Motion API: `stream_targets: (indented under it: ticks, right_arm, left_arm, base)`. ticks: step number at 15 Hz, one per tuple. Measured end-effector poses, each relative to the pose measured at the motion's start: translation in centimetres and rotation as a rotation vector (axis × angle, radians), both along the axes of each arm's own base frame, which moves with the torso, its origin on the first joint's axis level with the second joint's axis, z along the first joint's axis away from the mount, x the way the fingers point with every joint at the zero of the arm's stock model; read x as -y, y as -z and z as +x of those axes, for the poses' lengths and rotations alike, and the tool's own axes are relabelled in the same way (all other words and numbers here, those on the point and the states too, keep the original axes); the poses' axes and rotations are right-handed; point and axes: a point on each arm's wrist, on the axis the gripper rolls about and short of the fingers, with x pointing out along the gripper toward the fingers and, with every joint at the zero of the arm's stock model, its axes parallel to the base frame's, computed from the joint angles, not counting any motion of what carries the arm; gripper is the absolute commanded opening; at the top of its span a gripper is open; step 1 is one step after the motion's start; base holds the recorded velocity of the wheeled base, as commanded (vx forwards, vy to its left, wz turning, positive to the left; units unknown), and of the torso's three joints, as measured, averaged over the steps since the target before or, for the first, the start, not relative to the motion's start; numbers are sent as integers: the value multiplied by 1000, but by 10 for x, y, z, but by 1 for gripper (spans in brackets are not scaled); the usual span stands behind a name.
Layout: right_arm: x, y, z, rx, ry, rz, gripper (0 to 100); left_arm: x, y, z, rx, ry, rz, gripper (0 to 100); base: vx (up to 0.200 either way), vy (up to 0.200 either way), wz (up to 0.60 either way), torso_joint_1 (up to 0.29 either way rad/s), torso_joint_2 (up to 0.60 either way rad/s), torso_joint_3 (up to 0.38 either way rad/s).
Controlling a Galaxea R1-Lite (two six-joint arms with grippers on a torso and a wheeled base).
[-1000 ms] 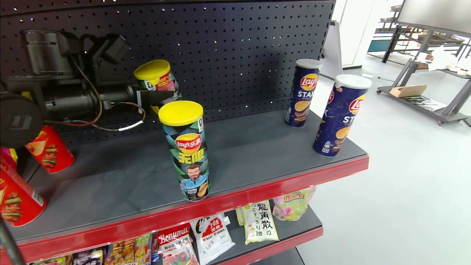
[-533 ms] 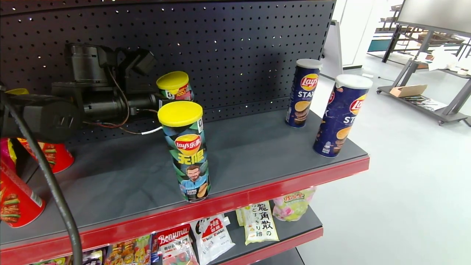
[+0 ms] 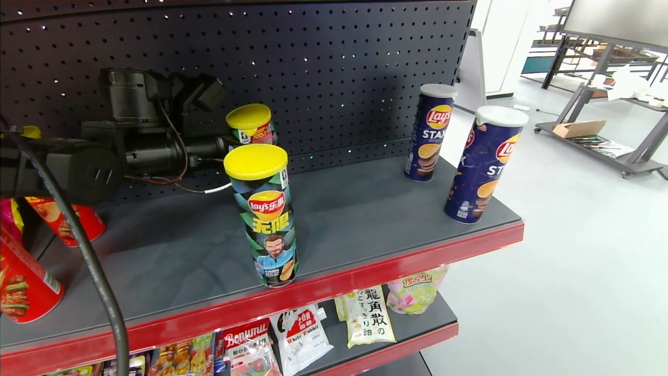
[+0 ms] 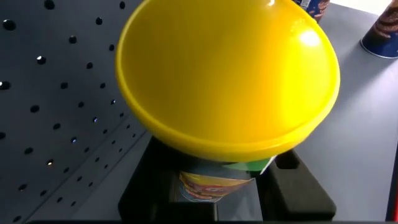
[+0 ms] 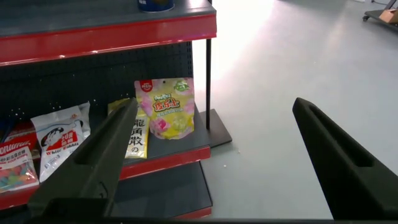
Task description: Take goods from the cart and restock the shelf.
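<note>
I see my left gripper (image 3: 236, 142) at the back of the grey, red-edged shelf (image 3: 365, 224), its jaws on a yellow-lidded chip can (image 3: 250, 124) just before the black pegboard (image 3: 339, 78). A taller yellow-lidded green can (image 3: 265, 214) stands upright at the front edge, hiding the held can's base.

The left arm (image 3: 62, 167) enters the head view from the 9 o'clock edge and lies level, pointing toward 3 o'clock. A thick black cable (image 3: 99, 282) hangs from it and runs down toward 5 o'clock. The wrist (image 3: 151, 151) carries a camera mount (image 3: 125, 89) on top, with thin wires looping beneath. The left gripper (image 3: 241, 141) sits at about 10 o'clock from the picture's middle, clamped on the body of a yellow-lidded can (image 3: 249, 122) that it holds roughly upright. In the left wrist view, dark fingers (image 4: 143, 196) sit either side of the can just under its lid. The right gripper (image 5: 214, 109), seen from its own wrist, has both dark fingers spread wide with nothing between them.
</note>
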Motion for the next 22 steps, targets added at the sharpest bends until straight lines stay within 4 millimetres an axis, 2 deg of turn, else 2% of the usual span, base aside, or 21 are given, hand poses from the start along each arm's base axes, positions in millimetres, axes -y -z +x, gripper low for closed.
stream_targets:
  ticks: [1, 4, 10, 15, 18, 20, 22]
  right_arm:
    - [0, 0, 0, 0, 0, 0, 100]
    - [0, 0, 0, 0, 0, 0, 100]
    - [0, 0, 0, 0, 0, 0, 100]
    - [0, 0, 0, 0, 0, 0, 100]
    - [0, 0, 0, 0, 0, 0, 100]
    - [0, 0, 0, 0, 0, 0, 100]
    - [0, 0, 0, 0, 0, 0, 100]
  left_arm:
    - [0, 1, 0, -4, 0, 2, 100]
    - [-1, 9, -1, -34, -2, 15, 100]
    - [-3, 10, -3, -41, -11, 12, 100]
    - [-20, 21, -24, -91, -45, 23, 100]
    - [-35, 30, -48, -135, -77, 31, 100]
    - [-41, 33, -72, -156, -85, 35, 100]
    - [-46, 38, -104, -175, -86, 38, 100]
  base:
    - [0, 0, 0, 0, 0, 0]
    - [0, 0, 0, 0, 0, 0]
    - [0, 0, 0, 0, 0, 0]
    - [0, 0, 0, 0, 0, 0]
    - [0, 0, 0, 0, 0, 0]
    - [0, 0, 0, 0, 0, 0]
    - [0, 0, 0, 0, 0, 0]
